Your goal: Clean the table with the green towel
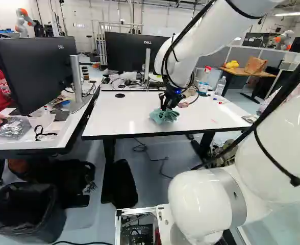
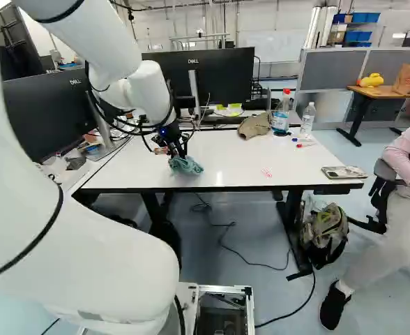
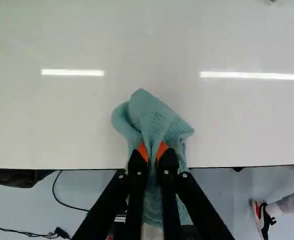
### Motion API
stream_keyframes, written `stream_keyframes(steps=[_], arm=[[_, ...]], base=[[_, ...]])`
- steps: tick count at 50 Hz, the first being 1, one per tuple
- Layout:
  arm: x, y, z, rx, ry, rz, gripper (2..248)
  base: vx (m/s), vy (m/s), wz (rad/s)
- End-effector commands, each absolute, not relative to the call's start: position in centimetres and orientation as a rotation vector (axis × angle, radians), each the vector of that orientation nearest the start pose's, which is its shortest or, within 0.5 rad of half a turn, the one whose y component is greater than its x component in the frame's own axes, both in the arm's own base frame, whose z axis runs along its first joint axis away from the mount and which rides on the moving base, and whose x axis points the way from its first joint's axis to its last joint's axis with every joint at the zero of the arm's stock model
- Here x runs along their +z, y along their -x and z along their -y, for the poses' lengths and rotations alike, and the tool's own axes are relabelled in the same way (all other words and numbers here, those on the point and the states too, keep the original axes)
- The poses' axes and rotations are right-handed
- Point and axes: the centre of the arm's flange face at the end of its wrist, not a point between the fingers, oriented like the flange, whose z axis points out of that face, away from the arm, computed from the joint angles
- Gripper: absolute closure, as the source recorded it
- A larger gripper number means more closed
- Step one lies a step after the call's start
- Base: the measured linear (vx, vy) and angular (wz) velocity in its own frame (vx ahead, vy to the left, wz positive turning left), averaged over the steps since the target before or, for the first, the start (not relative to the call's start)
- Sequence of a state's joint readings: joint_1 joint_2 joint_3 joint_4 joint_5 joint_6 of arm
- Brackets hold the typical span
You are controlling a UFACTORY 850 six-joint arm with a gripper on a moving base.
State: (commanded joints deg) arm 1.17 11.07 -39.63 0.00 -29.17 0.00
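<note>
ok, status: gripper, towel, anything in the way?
Gripper shut on towel, at near edge of table. Red marks unwiped. Likely in the way: cap, bottles.

The table [image 2: 226,164] has a white top, dark-edged. The green towel [image 2: 186,165] contacts it at the near edge. Red marks [image 2: 266,172] lie farther right in the right base view. Tan cloth [image 2: 254,125] and a clear bottle [image 2: 307,120] occupy the far side.
</note>
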Motion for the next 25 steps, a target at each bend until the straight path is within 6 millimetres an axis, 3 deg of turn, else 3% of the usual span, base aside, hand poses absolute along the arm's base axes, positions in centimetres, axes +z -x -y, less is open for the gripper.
stream_keyframes(steps=[25], arm=[[47.8,-40.0,-0.8,-0.458,3.105,0.032,212]], base=[[0.0,0.0,0.0]])
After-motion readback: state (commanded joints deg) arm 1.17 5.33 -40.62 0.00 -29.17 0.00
